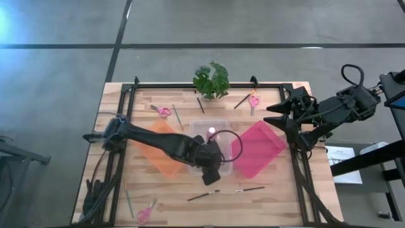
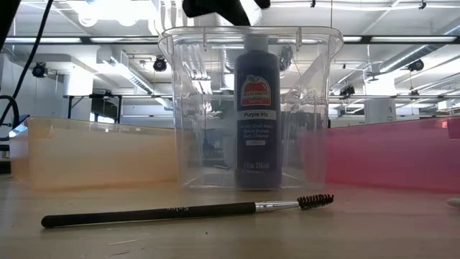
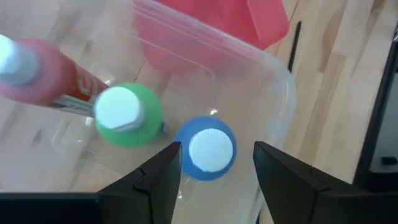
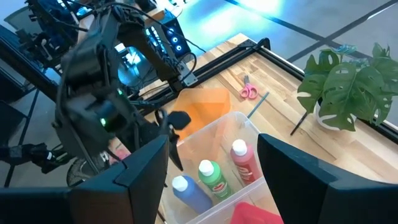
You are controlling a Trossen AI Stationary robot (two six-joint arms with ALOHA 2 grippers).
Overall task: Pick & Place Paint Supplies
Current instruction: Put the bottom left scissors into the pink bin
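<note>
- The left end effector [image 3: 214, 180] hangs over the clear bin [image 1: 197, 126] in the middle of the table [image 1: 278, 196]. Its two fingers are apart, one on each side of the blue bottle's white cap, and they do not squeeze it.
- The blue bottle [image 3: 205, 149] stands up inside the clear bin. The green bottle [image 3: 127, 115] stands just beside it, and the pink bottle [image 3: 43, 71] stands next to that one.
- I think the blue bottle is just being let go, so this drop looks almost done.
- What could go wrong: if the fingers lift crooked, one could bump the cap and tip the blue bottle into the green one.
- The green bottle is very close, so a sideways move could knock it over too.
- The right end effector [image 1: 278, 117] waits by the far right side of the table, near the pink bin [image 1: 256, 149], with its fingers wide apart and nothing in them.
- More things are not put away yet: two paintbrushes [image 1: 204, 196] lie on the near side of the table, and pink scissors [image 1: 164, 112] lie farther back near the plant [image 1: 212, 79].
- The brushes are thin and flat on the wood, so they may slip out of a pinch.
</note>
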